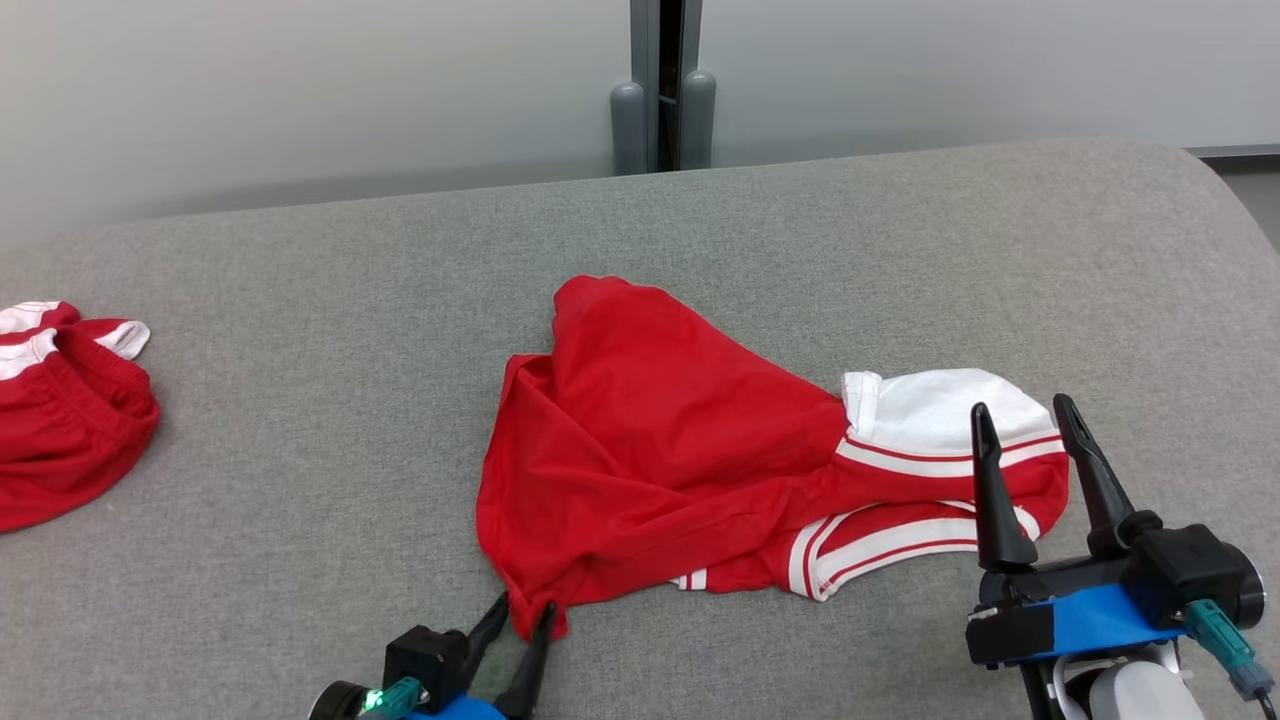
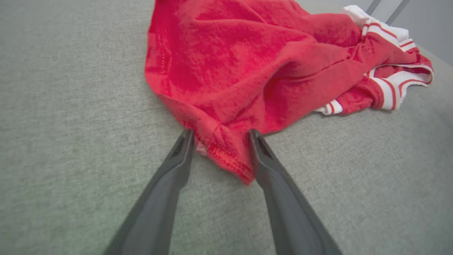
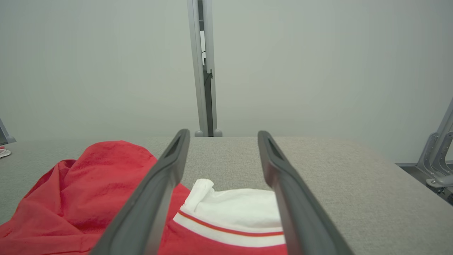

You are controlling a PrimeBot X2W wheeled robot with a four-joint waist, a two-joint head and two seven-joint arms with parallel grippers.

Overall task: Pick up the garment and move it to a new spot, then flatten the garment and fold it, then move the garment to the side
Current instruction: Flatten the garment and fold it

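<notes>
The left gripper [image 1: 522, 610] straddles the near hem corner of the red garment [image 1: 650, 440], fingers parted. The right gripper [image 1: 1022, 418], wide open and empty, hovers over the white sleeve [image 1: 930, 405].

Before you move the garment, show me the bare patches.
Free: the grey surface between the other red garment and the garment; the far band by the wall. Crowded: near right, right pincer over the white end; left pincer at the near hem.
</notes>
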